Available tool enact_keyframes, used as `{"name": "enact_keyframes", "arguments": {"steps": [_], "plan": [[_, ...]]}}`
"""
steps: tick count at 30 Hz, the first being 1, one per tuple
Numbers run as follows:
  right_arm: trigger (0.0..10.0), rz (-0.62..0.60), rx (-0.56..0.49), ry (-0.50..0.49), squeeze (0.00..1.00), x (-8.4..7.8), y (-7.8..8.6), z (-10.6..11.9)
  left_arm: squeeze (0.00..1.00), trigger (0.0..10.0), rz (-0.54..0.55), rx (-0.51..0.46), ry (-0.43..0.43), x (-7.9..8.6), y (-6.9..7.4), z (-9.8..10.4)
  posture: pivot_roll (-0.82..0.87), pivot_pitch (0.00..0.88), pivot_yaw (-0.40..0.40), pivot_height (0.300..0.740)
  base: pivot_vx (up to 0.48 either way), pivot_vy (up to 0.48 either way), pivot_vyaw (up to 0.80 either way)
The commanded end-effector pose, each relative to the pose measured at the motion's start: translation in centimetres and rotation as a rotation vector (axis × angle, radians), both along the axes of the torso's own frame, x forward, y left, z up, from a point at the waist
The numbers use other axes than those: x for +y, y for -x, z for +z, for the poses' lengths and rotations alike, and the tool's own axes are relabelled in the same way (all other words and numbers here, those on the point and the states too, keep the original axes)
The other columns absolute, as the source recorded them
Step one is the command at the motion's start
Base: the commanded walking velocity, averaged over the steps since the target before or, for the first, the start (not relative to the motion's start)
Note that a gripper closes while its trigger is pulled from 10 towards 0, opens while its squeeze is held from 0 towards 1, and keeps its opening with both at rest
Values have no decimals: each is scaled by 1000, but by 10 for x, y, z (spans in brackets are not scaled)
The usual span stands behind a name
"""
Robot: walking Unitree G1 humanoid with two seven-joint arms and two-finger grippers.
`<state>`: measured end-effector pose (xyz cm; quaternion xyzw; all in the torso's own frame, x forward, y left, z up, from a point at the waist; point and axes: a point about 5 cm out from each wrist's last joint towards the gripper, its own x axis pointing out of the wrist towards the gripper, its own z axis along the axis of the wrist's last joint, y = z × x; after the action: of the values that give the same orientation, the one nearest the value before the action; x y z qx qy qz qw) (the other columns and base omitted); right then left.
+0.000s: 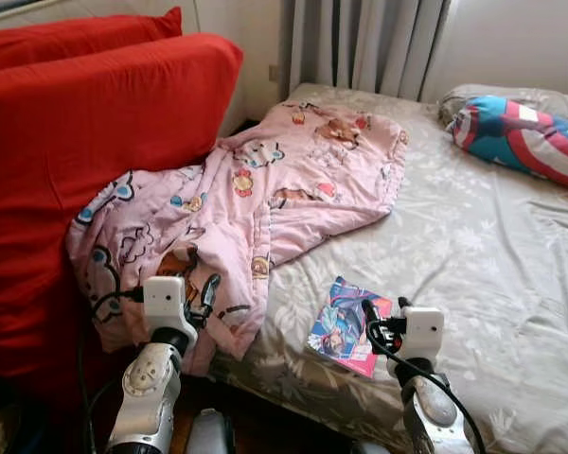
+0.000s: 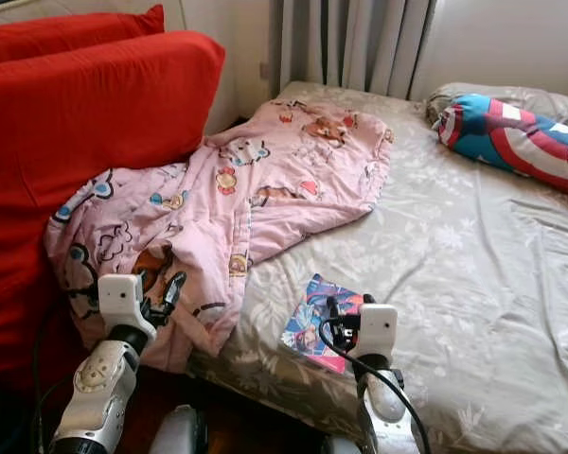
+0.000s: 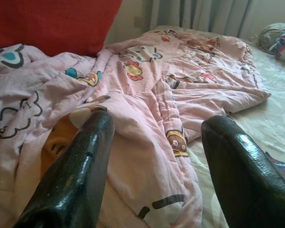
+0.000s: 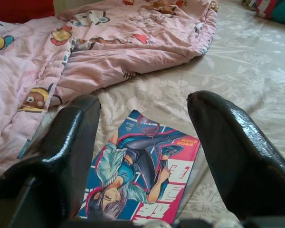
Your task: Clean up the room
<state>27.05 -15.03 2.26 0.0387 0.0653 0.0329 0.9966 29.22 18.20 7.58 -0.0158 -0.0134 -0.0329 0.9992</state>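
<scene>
Right wrist view shows my right tool (image 4: pixel 145 156) spread wide, hovering just above the magazine (image 4: pixel 141 178), which lies flat near the bed's (image 1: pixel 473 246) front edge. My left tool (image 3: pixel 156 161) is open too, fingers apart over the pink blanket (image 1: pixel 256 199) that drapes off the bed's left edge against the red cushions (image 1: pixel 66 142). A striped pillow (image 1: pixel 525 137) rests at the far right corner.

The pink quilted cloth blanket (image 1: pixel 265 199) is looking soft and matt; the glossy paper comic book (image 4: pixel 142 175) is shining.
</scene>
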Motion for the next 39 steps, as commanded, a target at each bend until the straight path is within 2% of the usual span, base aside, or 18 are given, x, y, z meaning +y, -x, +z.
{"name": "enact_keyframes", "arguments": {"steps": [1,7,12,18,24,30,35,39], "plan": [[10000,-1,0,-3,0,0,1,-2,0,10000,-9,8,-1,-2,-1,-2,-49,8,-27,612,0,0,0],[10000,-4,25,9,0,-3,2,-7,0,10000,-11,12,-7,-2,-1,-2,-49,16,-28,612,0,0,0],[10000,-27,55,-31,0,-5,3,-13,0,10000,-21,17,-6,-5,-2,-3,-46,26,-24,612,0,0,0],[10000,11,55,-20,0,-4,0,-13,0,10000,-27,14,-6,-4,-3,-1,-48,32,-21,612,0,0,0],[10000,-4,44,-10,0,-8,-5,-10,0,10000,-25,12,-3,-4,-4,0,-49,34,-22,612,0,0,0],[10000,22,-23,1,0,3,-6,0,0,10000,-39,16,-10,-6,-5,0,-44,31,-15,612,0,0,396],[10000,39,-21,-2,0,9,-3,-1,0,10000,-35,16,-1,-5,-5,1,-43,30,-15,612,0,0,639],[10000,37,-20,-20,0,9,-3,-1,0,10000,-36,15,-1,-6,-6,1,-40,22,-17,612,0,0,0]]}}
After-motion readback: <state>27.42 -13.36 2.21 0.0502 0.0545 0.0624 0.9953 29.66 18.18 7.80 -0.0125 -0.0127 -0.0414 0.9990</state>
